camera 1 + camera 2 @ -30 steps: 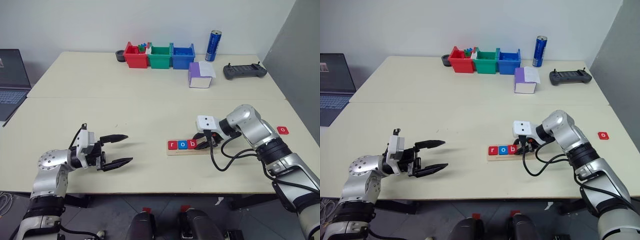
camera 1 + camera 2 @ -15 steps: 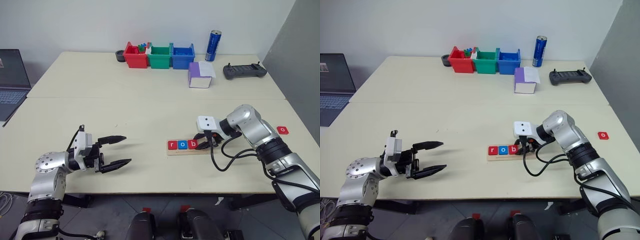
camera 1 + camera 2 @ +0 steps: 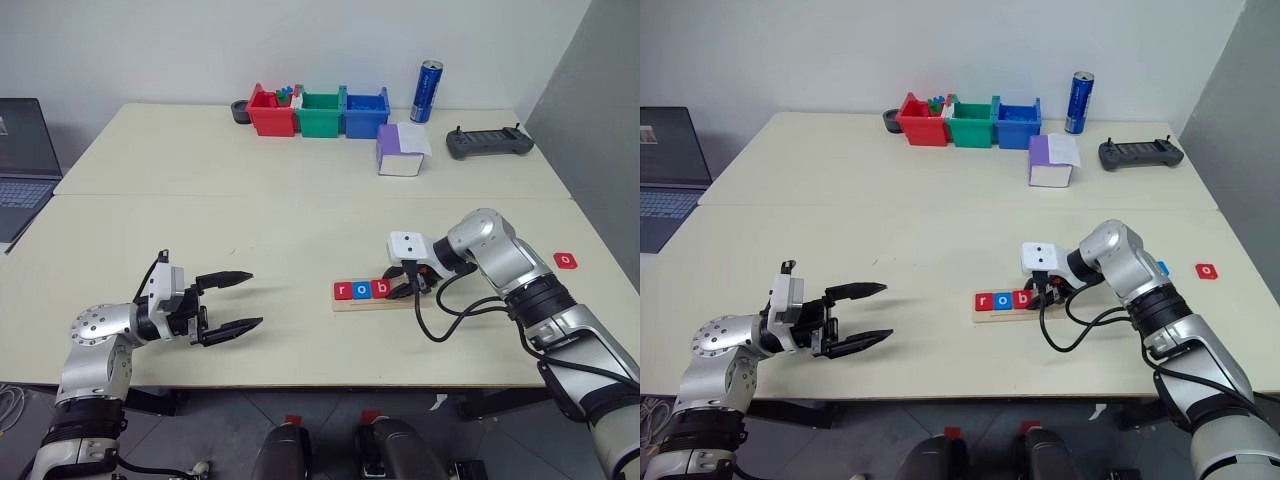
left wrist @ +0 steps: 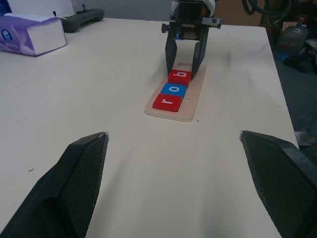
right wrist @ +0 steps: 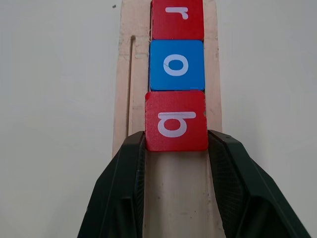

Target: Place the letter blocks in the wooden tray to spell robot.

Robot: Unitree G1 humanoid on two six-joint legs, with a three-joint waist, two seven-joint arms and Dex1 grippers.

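While my right gripper (image 5: 176, 148) clamps the red b block (image 5: 176, 120) in the wooden tray (image 3: 372, 301), my left gripper (image 3: 232, 301) hangs spread wide.

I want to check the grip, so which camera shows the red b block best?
The right wrist view: the red b block sits large between the right hand fingers, in the wooden tray. The left wrist view shows it smaller; both eye views show it tiny, partly hidden.

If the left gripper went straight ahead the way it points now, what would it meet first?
Bare table first, then probably the wooden tray, at the end holding the red r block. The left gripper is open, and depth is uncertain.
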